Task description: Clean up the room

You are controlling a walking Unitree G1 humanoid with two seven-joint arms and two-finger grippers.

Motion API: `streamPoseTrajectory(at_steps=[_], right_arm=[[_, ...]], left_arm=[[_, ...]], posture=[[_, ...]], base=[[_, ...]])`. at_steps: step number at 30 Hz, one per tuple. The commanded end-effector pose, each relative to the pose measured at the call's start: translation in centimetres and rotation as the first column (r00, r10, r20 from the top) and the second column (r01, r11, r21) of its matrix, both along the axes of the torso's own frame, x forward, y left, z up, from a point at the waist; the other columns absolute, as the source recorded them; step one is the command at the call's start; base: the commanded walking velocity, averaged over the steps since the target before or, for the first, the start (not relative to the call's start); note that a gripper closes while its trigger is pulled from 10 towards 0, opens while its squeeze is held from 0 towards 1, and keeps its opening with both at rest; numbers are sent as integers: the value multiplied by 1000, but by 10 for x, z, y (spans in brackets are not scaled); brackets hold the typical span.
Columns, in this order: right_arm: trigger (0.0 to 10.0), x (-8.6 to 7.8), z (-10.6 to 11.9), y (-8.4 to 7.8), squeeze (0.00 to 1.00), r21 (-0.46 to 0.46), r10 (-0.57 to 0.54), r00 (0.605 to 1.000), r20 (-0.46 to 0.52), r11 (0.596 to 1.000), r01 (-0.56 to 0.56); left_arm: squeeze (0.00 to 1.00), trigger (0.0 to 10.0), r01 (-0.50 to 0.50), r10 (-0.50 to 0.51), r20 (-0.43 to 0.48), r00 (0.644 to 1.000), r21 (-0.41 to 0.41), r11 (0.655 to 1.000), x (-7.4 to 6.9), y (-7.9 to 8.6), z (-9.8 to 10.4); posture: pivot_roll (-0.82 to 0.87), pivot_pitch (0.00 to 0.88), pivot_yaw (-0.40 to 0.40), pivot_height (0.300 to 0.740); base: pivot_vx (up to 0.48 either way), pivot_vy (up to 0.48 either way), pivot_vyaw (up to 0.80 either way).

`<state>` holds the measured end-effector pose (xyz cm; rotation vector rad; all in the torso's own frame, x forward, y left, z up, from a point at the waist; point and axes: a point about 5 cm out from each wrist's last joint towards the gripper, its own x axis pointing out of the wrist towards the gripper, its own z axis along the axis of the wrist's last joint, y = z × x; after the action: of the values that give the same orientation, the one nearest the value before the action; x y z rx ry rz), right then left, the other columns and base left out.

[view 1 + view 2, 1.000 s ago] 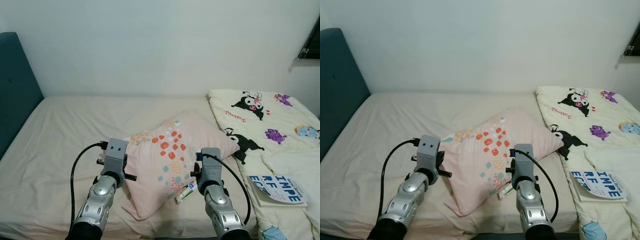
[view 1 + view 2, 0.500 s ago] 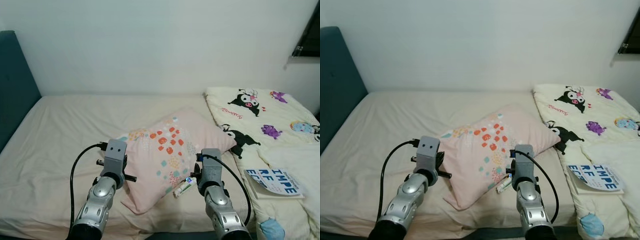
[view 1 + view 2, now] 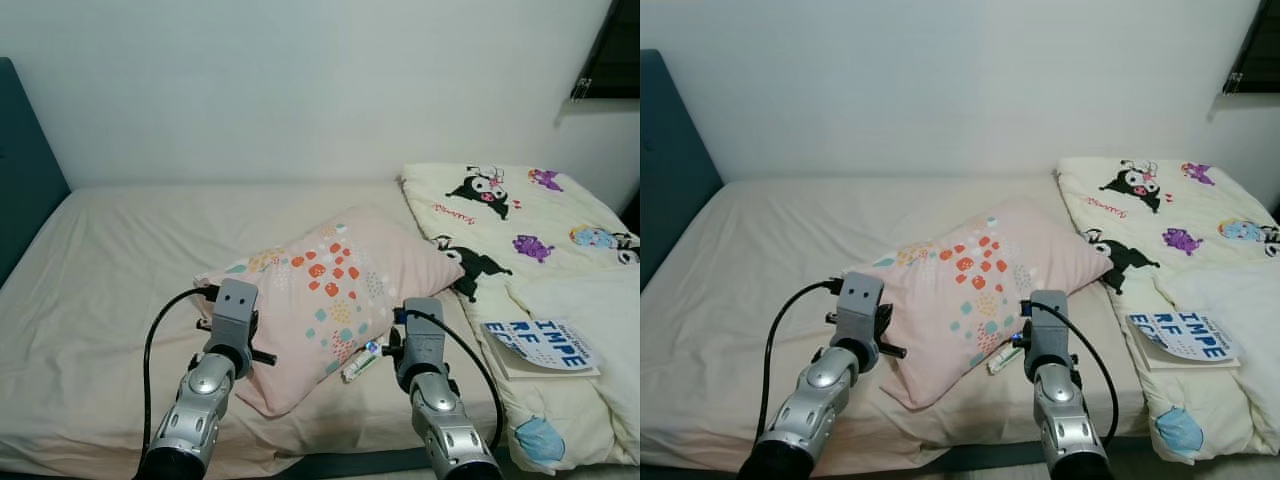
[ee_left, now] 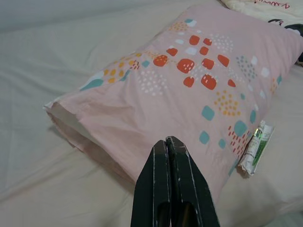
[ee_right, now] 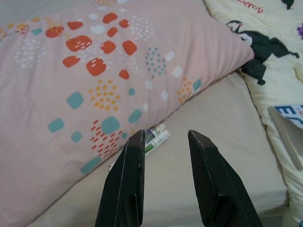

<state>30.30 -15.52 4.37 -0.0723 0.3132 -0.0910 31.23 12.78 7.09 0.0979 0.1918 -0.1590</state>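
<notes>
A pink pillow with coloured dots lies askew in the middle of the bed. A small green-and-white tube rests on the sheet against the pillow's near right edge. My left gripper is shut and empty, hovering well above the pillow's near left end. Held open, my right gripper hangs over the sheet with the tube well below and beyond its fingertips. Nothing sits between its fingers.
A cream quilt with cartoon prints covers the bed's right side. On it lies a book, and near the front edge it has a blue patch. A teal headboard stands at the left, a dark window at the upper right.
The whole picture has shifted, so the camera has moved: the bed's front edge and the blue patch now show. Nothing on the bed has moved, and both arms have moved along with the camera.
</notes>
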Motion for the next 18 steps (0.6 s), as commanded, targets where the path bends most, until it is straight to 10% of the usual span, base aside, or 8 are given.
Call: streamPoseTrajectory(at_steps=[1, 18], right_arm=[[10000, -1, -1, 1, 0, 9, -7, 1000, -6, 1000, 7], [10000, -3, -2, 0, 0, 21, -15, 1000, -9, 1000, 15]], left_arm=[[0, 10000, 4, -4, -5, 1000, 2, 1000, -1, 0, -1], [0, 10000, 15, -15, -5, 1000, 5, 1000, 0, -1, 0]], posture=[[-2, 0, -27, 653], [-3, 0, -19, 616]], base=[[0, 0, 0], [0, 0, 0]])
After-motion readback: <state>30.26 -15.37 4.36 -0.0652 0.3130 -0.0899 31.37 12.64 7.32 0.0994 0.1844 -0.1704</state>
